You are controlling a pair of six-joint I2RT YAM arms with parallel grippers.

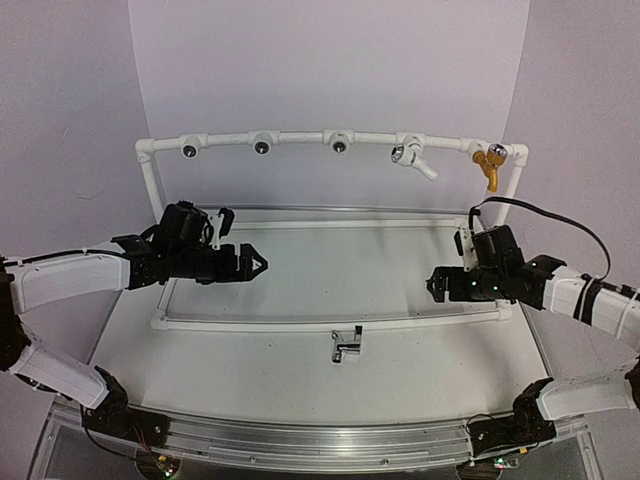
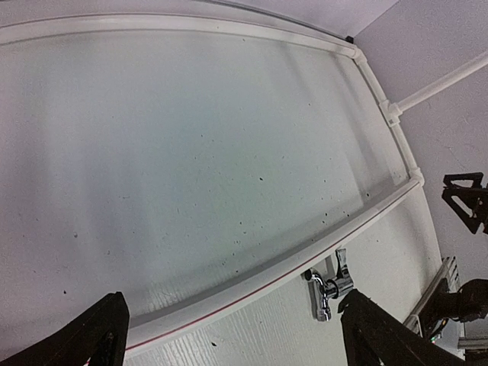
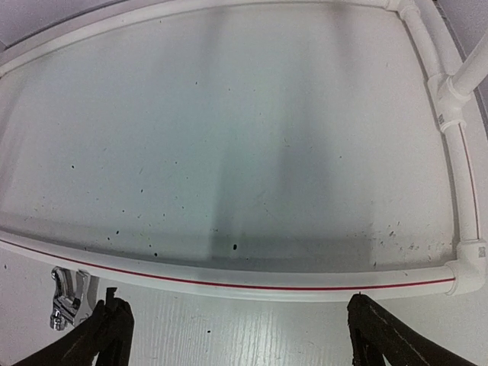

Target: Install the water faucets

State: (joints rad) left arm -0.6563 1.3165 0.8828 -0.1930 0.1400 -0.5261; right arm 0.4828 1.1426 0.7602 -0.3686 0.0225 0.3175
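Note:
A silver-grey water faucet point(image 1: 346, 346) lies on the table just in front of the pipe frame's near rail point(image 1: 300, 322). The left wrist view has it point(image 2: 328, 286) by the right fingertip, and the right wrist view has it point(image 3: 69, 297) at the lower left. A white faucet point(image 1: 413, 158) and an orange-yellow faucet point(image 1: 489, 165) sit on the top pipe at the right. My left gripper point(image 1: 258, 264) point(image 2: 232, 324) hovers open and empty over the left of the frame. My right gripper point(image 1: 435, 283) point(image 3: 236, 324) is open and empty at the right.
Three white tee fittings point(image 1: 188, 150) point(image 1: 262, 146) point(image 1: 340, 144) with dark holes stand along the top pipe. The white pipe frame point(image 1: 150, 190) surrounds a pale panel point(image 1: 330, 270). A red line runs along the near rail point(image 3: 252, 278).

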